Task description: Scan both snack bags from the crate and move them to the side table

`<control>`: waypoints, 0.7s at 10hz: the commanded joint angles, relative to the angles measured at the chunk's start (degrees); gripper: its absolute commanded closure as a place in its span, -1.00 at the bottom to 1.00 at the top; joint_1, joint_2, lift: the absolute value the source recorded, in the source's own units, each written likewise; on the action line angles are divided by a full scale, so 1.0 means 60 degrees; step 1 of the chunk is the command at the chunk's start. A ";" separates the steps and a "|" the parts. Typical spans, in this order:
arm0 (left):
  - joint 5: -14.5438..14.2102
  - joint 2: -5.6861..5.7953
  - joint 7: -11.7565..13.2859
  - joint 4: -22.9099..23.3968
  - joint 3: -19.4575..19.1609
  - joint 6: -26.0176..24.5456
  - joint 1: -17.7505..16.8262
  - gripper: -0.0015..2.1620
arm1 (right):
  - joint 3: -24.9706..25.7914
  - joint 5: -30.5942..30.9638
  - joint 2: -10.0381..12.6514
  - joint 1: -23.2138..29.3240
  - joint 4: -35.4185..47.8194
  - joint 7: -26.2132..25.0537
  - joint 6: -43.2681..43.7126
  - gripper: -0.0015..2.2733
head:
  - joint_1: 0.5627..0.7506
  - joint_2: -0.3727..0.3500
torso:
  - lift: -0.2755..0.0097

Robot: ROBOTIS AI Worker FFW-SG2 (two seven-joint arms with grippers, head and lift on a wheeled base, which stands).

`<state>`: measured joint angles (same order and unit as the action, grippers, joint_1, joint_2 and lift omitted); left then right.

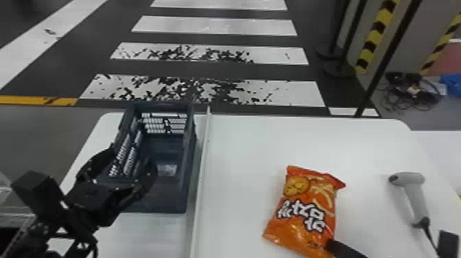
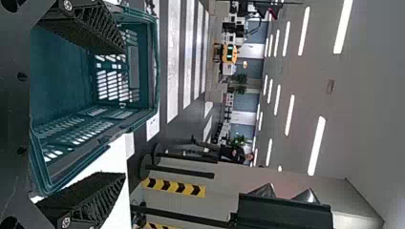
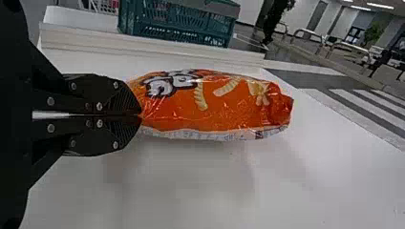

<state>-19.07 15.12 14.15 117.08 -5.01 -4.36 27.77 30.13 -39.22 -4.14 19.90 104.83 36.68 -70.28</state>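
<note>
My left gripper (image 1: 125, 171) is over the near left part of the crate (image 1: 190, 171), its fingers wide apart; in the left wrist view the left gripper (image 2: 98, 114) stands open beside the crate (image 2: 155, 62), nothing between the fingers. An orange snack bag (image 1: 305, 212) is above the white table, right of the divider. My right gripper (image 1: 329, 247) is at its near edge; in the right wrist view the right gripper (image 3: 138, 115) is shut on one end of the bag (image 3: 215, 107). The grey scanner (image 1: 413, 195) lies at the right of the table.
A white raised divider (image 1: 202, 164) runs between the crate and the bag. The scanner's black cable (image 1: 430, 236) trails toward the near right. Beyond the table are barrier posts and a striped floor. Another white surface (image 1: 442, 151) adjoins at the right.
</note>
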 commanded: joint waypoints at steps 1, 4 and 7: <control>0.0000 0.0000 0.0001 -0.0002 0.0000 0.0000 0.0000 -0.92 | 0.0149 -0.0305 -0.0043 -0.0079 -0.0216 0.0068 -0.0087 0.97 | 0.41 0.05 | 0.24; 0.0000 0.0000 -0.0014 -0.0017 0.0000 0.0000 0.0000 -0.92 | 0.0530 -0.0525 -0.0043 -0.0109 0.0472 -0.0255 0.0030 0.97 | 0.41 0.02 | 0.24; 0.0000 0.0000 -0.0014 -0.0017 0.0014 0.0000 0.0000 -0.92 | 0.0618 0.0047 -0.0292 -0.0314 0.1747 -0.0899 0.0118 0.97 | 0.41 -0.09 | 0.24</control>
<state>-19.07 15.12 14.06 116.98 -4.94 -4.37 27.77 33.85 -39.88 -5.56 18.27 113.94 31.32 -69.58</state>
